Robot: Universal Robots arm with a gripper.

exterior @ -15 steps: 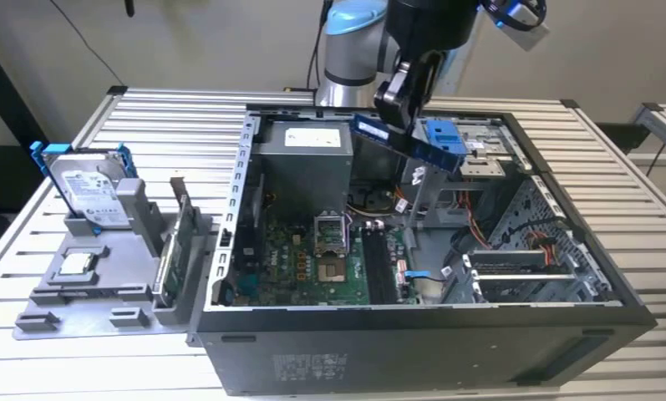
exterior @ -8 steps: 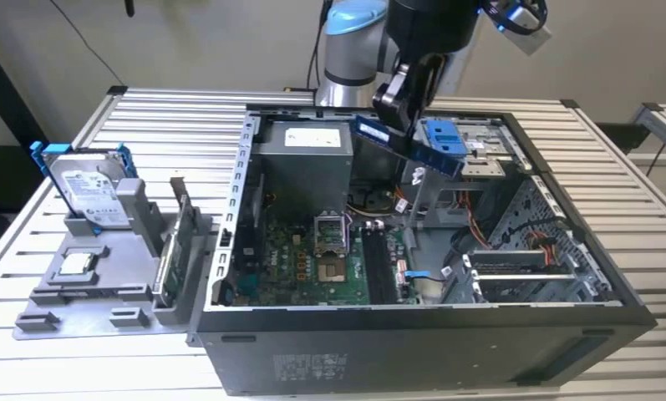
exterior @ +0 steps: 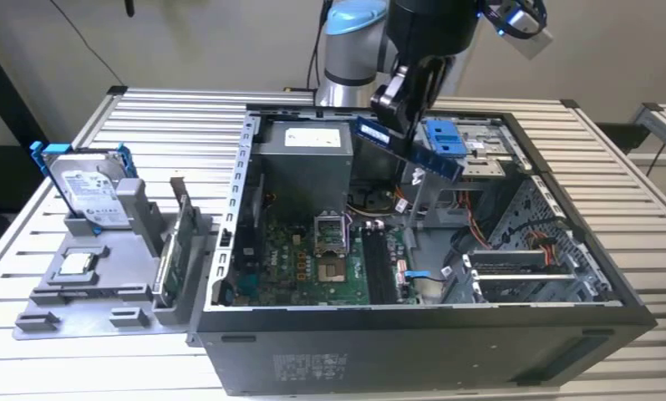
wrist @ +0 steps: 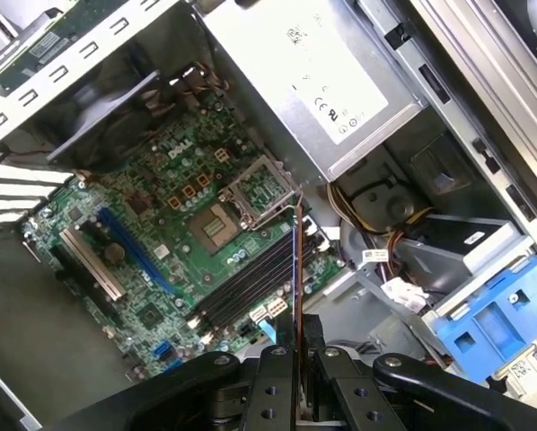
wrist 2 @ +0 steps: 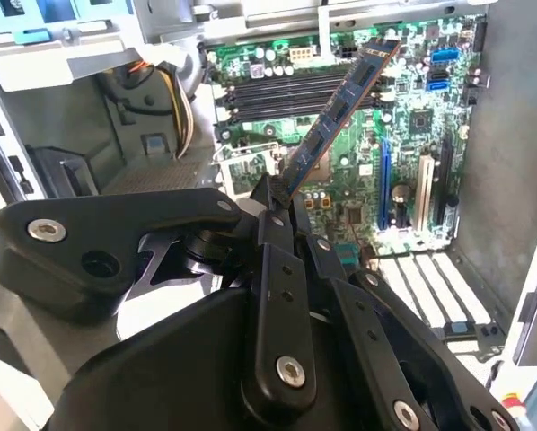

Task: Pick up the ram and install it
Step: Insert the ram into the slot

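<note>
Pinching the ram (wrist 2: 340,108) near its middle, fingers (wrist 2: 273,242) hold it tilted — above the open computer case (exterior: 422,351).

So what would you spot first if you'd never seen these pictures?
The black robot hand pinching the ram, a long dark stick held slanted above the open computer case. Below it, inside the case, lies the green motherboard. At the exterior view's left, a silver hard drive with blue rails stands in a grey holder.
</note>
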